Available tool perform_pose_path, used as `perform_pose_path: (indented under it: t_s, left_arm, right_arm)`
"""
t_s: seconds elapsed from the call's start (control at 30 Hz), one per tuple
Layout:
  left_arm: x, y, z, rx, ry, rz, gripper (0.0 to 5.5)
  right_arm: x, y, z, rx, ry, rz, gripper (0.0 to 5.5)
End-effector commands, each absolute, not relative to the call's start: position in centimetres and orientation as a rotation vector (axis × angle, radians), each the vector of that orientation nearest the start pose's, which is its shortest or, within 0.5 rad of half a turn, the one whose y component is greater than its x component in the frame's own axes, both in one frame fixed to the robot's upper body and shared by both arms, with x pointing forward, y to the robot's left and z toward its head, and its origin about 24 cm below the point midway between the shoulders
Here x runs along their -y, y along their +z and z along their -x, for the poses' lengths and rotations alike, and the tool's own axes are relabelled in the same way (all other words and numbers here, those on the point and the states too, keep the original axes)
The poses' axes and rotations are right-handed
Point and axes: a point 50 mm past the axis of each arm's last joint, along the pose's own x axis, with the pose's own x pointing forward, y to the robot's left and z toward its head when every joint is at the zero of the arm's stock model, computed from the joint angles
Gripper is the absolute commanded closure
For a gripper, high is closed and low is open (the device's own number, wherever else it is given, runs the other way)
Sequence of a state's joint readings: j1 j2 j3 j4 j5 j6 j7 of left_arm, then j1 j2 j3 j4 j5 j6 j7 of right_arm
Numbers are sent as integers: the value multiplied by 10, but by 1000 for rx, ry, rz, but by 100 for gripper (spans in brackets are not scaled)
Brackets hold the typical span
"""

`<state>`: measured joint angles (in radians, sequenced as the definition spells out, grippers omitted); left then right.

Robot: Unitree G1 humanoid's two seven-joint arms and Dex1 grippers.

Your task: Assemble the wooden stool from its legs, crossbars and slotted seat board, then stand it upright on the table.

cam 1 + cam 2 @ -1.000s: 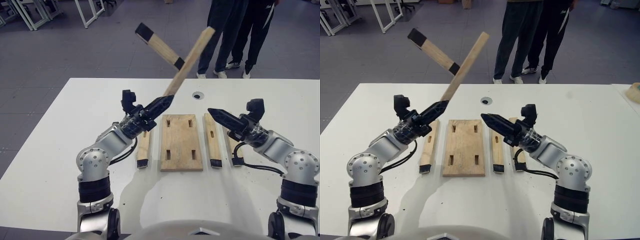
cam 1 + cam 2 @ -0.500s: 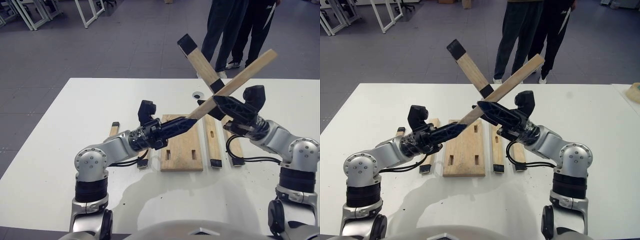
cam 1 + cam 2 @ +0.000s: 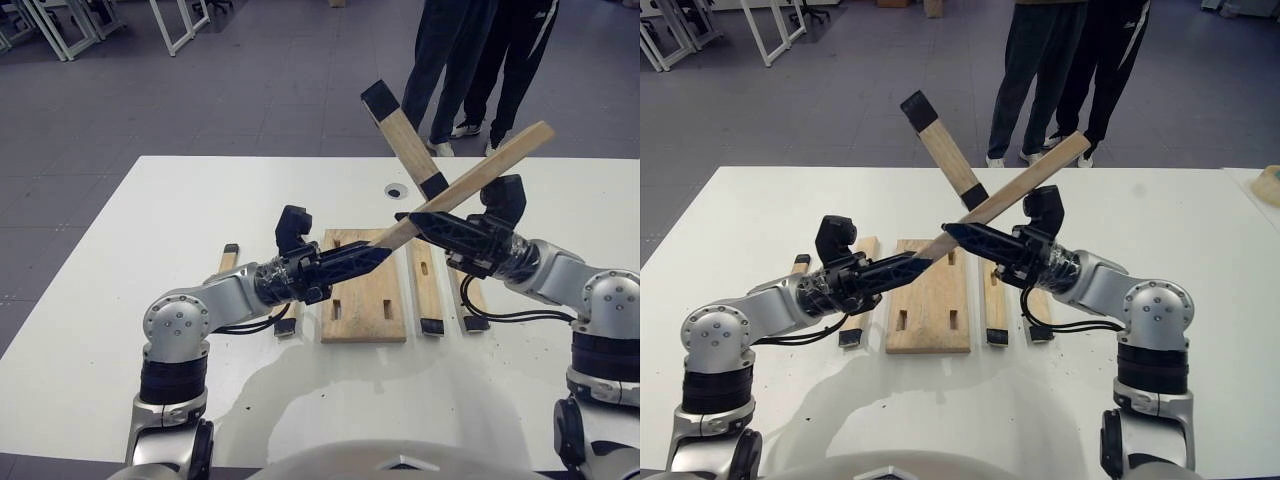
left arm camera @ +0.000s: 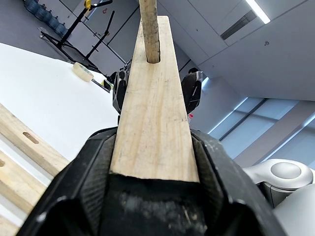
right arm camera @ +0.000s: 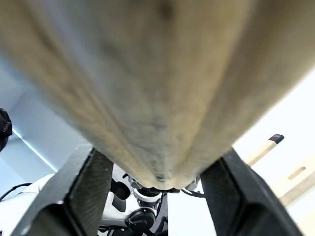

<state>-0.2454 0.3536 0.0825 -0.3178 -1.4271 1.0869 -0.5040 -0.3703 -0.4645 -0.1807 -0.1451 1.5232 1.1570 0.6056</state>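
white table [image 3: 150, 220] w/ round hole [image 3: 397, 190] nr far edge; grey floor [image 3: 250, 80] behind

A white table [image 3: 110, 270] bears the slotted seat board [image 3: 362, 322], wooden legs [image 3: 428, 300] flanking it.

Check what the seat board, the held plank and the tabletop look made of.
Seat board: bare pale wood, visible grain, seemingly unvarnished matte.
Held plank: same light wood, grain lines clear in the left wrist view.
Crossing piece: wood with a black tip; paint or cap, unclear.
Tabletop: smooth white, likely laminate.
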Motion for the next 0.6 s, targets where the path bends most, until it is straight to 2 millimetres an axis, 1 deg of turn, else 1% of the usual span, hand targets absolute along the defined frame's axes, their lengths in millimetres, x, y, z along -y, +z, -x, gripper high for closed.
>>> perform_pose_path:
  t_s: [0.03,0.2,0.23,0.43,0.5,0.6]
  left_arm:
    - [-117,148,-228,-340,-1336,812,344]
    - [-120,150,-227,-321,-1340,814,344]
    - [-120,150,-228,-315,-1334,807,308]
    - [-127,152,-230,-276,-1351,802,203]
    - [-137,159,-233,-226,-1335,807,196]
    - [-161,177,-248,-91,-1223,758,196]
  right_arm:
    - [150,168,-245,-315,1402,-850,343]
    - [152,165,-246,-317,1393,-837,343]
    - [152,165,-246,-318,1393,-836,343]
    - [154,162,-249,-321,1378,-834,344]
    - [156,159,-249,-332,1360,-823,344]
    - [162,148,-248,-371,1329,-795,344]
